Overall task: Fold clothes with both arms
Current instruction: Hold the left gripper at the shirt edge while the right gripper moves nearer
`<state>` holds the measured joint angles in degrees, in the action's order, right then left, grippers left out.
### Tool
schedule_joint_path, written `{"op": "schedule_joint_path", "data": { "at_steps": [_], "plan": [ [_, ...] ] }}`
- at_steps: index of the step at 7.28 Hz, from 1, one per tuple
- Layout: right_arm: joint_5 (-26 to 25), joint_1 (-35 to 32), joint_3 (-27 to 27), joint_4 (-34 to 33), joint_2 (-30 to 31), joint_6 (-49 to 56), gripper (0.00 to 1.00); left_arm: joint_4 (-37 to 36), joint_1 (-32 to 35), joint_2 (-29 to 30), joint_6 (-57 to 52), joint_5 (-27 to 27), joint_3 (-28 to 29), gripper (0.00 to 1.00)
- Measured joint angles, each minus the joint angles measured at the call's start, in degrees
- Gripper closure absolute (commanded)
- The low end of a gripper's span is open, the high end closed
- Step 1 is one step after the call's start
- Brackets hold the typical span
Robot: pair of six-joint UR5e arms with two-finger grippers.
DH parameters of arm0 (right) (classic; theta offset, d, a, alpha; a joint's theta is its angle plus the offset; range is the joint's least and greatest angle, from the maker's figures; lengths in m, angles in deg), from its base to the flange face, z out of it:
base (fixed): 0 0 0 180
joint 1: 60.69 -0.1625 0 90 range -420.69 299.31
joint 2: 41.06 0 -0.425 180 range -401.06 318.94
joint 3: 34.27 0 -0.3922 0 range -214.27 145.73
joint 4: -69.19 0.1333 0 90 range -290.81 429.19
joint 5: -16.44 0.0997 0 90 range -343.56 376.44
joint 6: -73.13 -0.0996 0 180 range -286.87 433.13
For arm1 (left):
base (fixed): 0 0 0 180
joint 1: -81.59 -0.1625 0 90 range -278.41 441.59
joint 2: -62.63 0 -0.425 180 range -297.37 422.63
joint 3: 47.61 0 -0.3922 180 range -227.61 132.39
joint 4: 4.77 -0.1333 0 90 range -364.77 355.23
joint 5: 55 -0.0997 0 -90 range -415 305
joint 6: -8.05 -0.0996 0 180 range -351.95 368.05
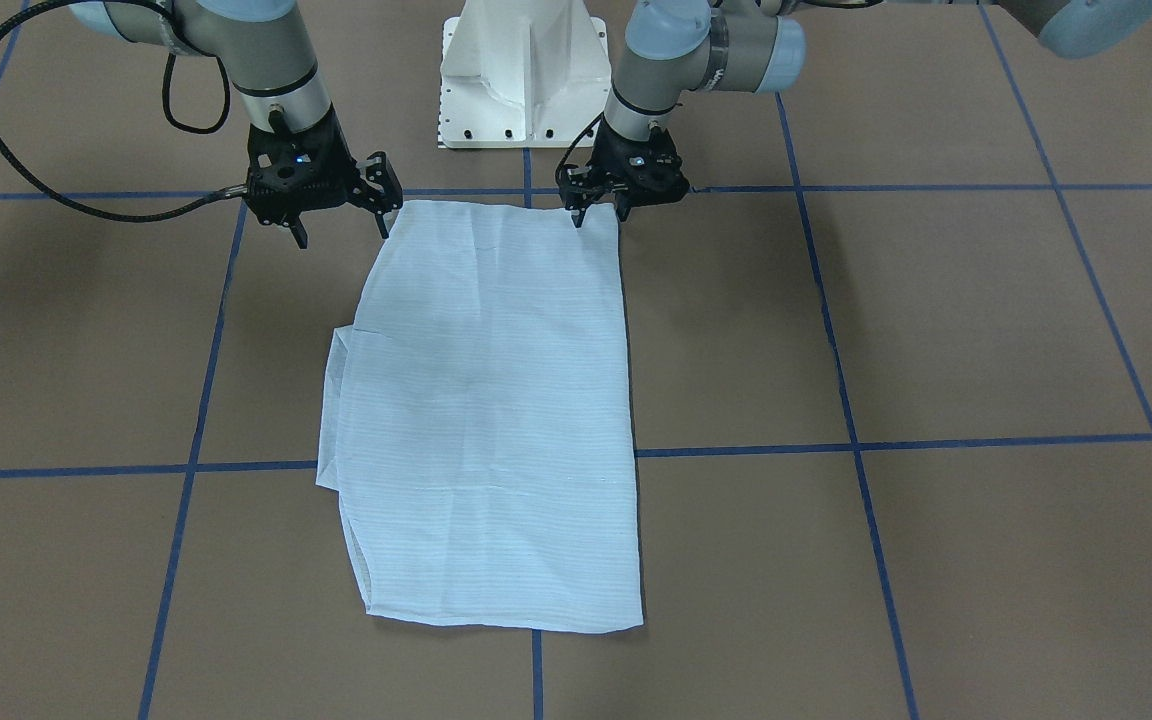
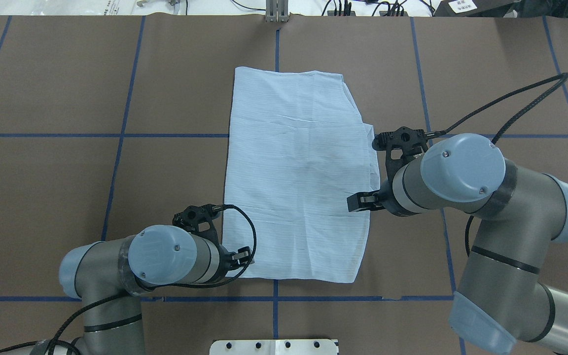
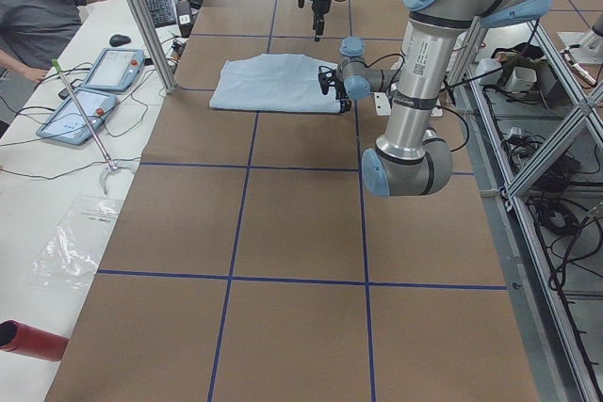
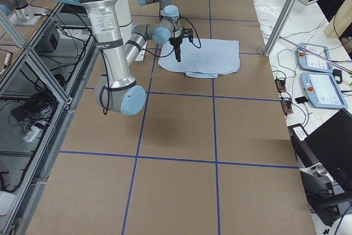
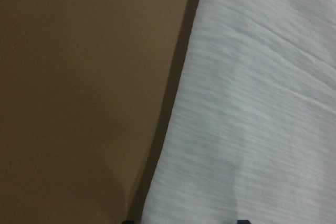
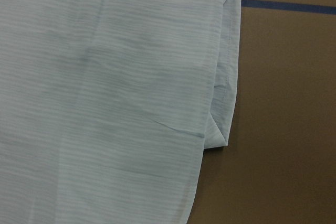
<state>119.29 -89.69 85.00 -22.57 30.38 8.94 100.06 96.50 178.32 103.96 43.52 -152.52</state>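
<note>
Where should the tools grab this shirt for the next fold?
Pinch the two corners of the short edge nearest the robot, coming in low from the robot's side. The shirt lies flat as a long rectangle, and the open left tool and right tool hover by those corners.

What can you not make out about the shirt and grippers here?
Shirt collar and buttons: folded under, all views.
Left gripper tips: overhead, covered by its own wrist.
Whether right gripper touches shirt: too small in side views.
Left wrist view: blurred.
</note>
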Motion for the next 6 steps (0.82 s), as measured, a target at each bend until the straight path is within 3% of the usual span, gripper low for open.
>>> {"op": "schedule_joint_path", "data": {
  "at_steps": [2, 5, 6],
  "plan": [
    [-0.01, 0.0, 0.0, 0.0, -0.06, -0.01, 0.0, -0.02, -0.34, -0.01, -0.02, 0.05, 0.07, 0.34],
    [-0.02, 0.0, 0.0, 0.0, -0.02, 0.01, 0.0, -0.06, -0.4, 0.11, 0.05, 0.08, 0.06, 0.55],
    [-0.02, 0.0, -0.02, 0.0, 0.0, 0.02, 0.0, -0.07, -0.4, 0.13, 0.06, 0.08, 0.05, 0.55]
  ]
}}
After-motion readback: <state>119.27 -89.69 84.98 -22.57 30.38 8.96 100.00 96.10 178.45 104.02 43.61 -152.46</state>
